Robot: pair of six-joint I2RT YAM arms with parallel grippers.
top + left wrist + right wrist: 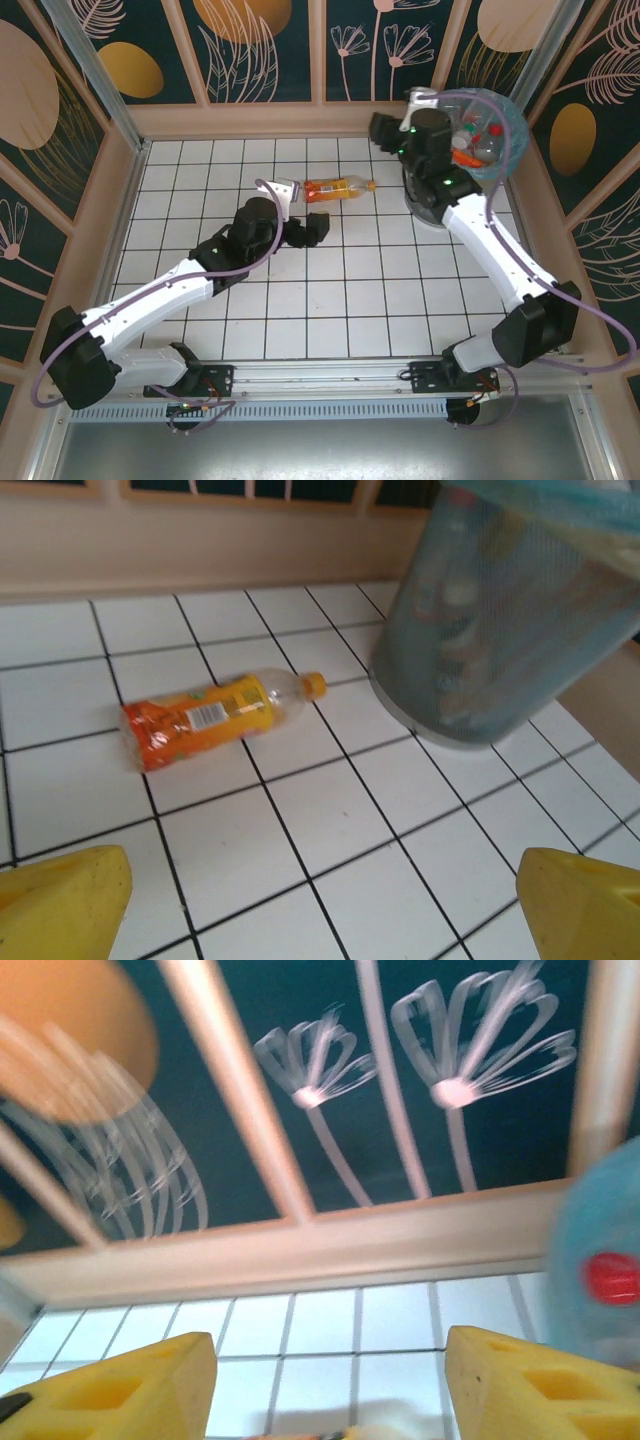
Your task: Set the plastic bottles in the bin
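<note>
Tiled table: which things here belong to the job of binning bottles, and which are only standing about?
Job: orange-labelled bottle, lying loose; bin; bottles already inside it.
Not the job: tiled table; painted wall panels.

No text can be read anywhere. The bottle [200, 720] lying on the tabletop [330, 850] has an orange and yellow label [240, 702] with a small white printed panel [207, 716], but its print is too blurred to make out. Labels on bottles in the bin [505, 160] are too small to read.
</note>
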